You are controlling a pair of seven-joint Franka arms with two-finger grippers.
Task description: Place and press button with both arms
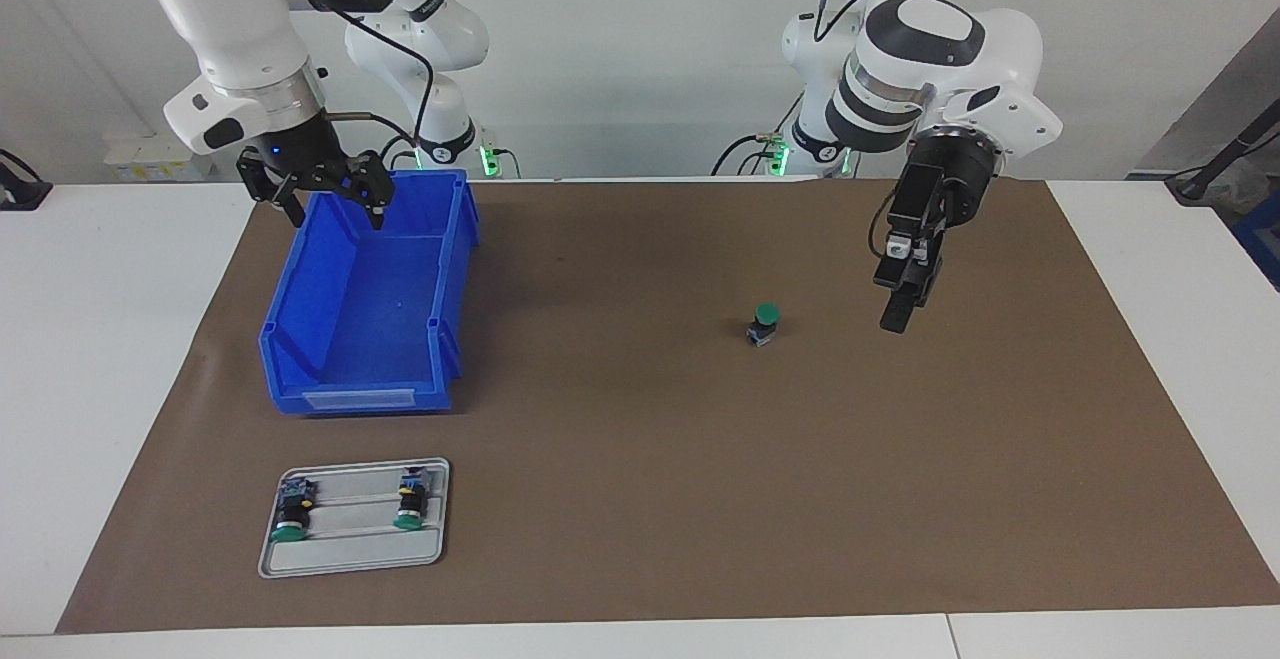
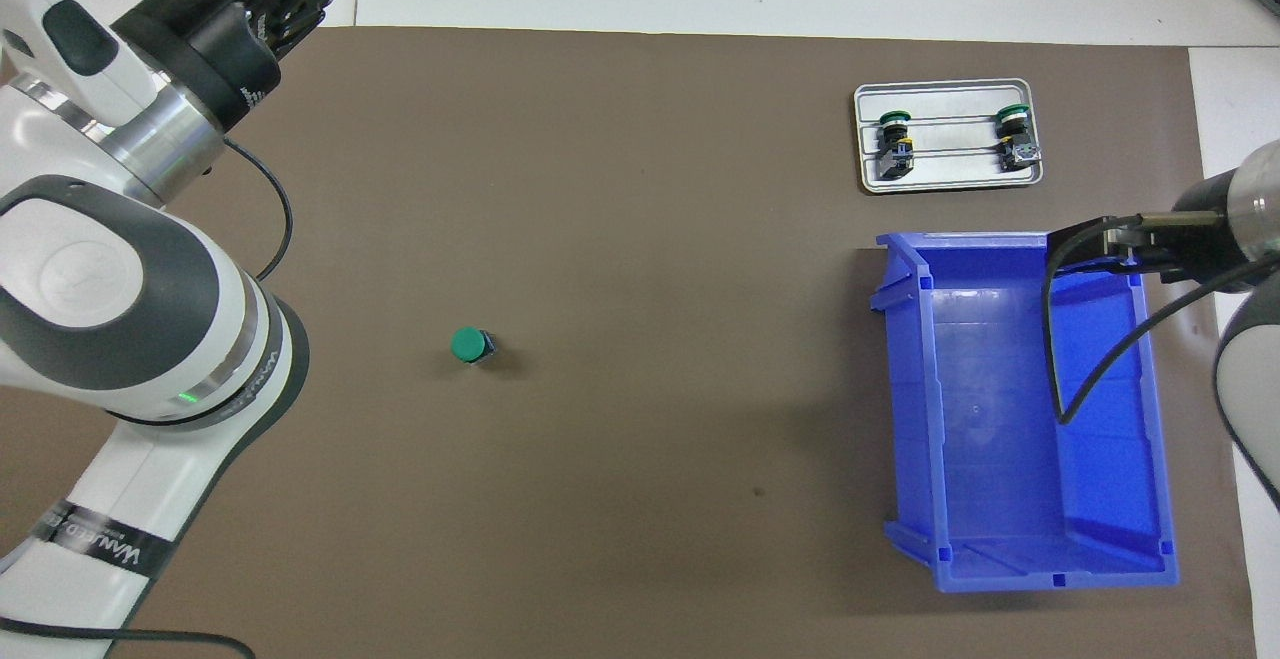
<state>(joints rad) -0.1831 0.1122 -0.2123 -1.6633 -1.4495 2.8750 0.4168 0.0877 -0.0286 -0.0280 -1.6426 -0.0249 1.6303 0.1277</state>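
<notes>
Left tool [image 1: 895,317] hangs high, well away from one button [image 1: 763,323]; two more buttons [image 1: 292,516] lie traywards.

button [image 1: 764,323]: green mushroom cap, black body, blue-and-yellow base | upright, cap up | alone on my bench's brown mat, toward my left arm's end

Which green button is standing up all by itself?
The button alone on the brown mat, standing cap up. The other two buttons lie on their sides in the grey tray.
</notes>
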